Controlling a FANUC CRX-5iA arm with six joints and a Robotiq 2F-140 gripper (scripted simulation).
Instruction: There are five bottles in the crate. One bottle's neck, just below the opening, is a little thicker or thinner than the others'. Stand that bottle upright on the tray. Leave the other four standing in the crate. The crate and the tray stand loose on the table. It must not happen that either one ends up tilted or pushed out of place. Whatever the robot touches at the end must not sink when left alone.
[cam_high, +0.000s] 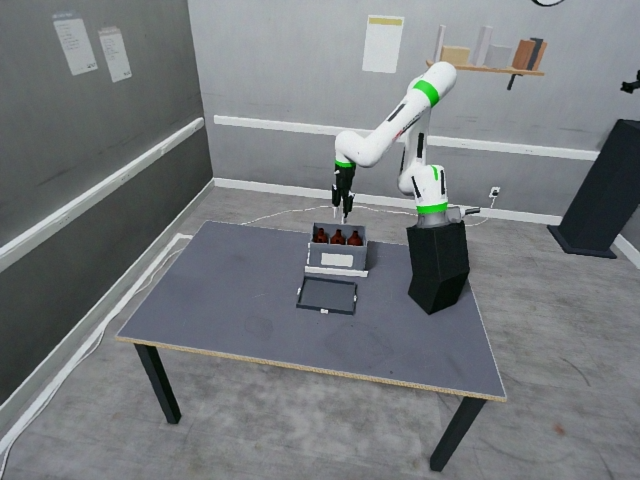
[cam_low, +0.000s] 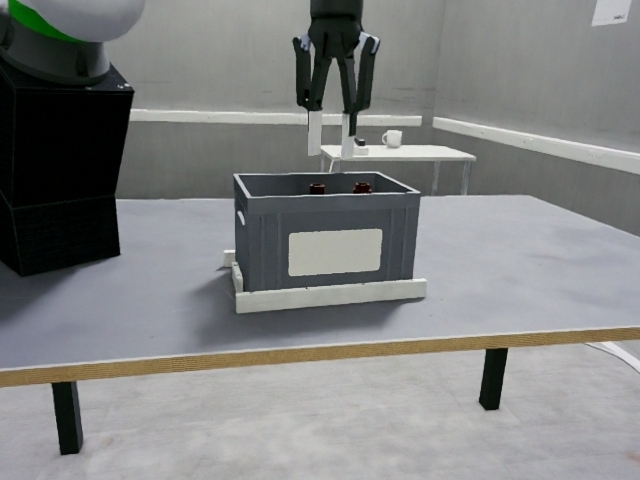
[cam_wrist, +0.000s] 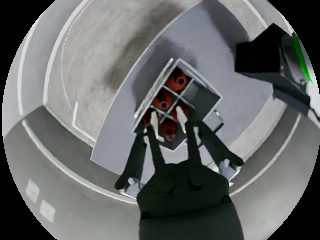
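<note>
Several red-brown bottles (cam_high: 338, 237) (cam_low: 316, 188) (cam_wrist: 177, 81) stand in the grey crate (cam_high: 360, 255) (cam_low: 336, 211). In the wrist view they fill all but one of its compartments. I cannot tell which neck differs in thickness. My gripper (cam_high: 339, 215) (cam_low: 330, 153) (cam_wrist: 166, 114) points down above the crate. Its white fingertips are partly apart with nothing between them and are clear above the crate's rim in the exterior view. The dark tray (cam_high: 328, 295) lies flat and empty in front of the crate in the top view. The crate hides the lower parts of the bottles.
White strips (cam_high: 336, 271) (cam_low: 330, 295) lie along the foot of the crate, one between it and the tray. The black robot pedestal (cam_high: 439, 263) (cam_low: 62, 170) stands to the crate's right in the top view. Thin dividers separate the crate's compartments.
</note>
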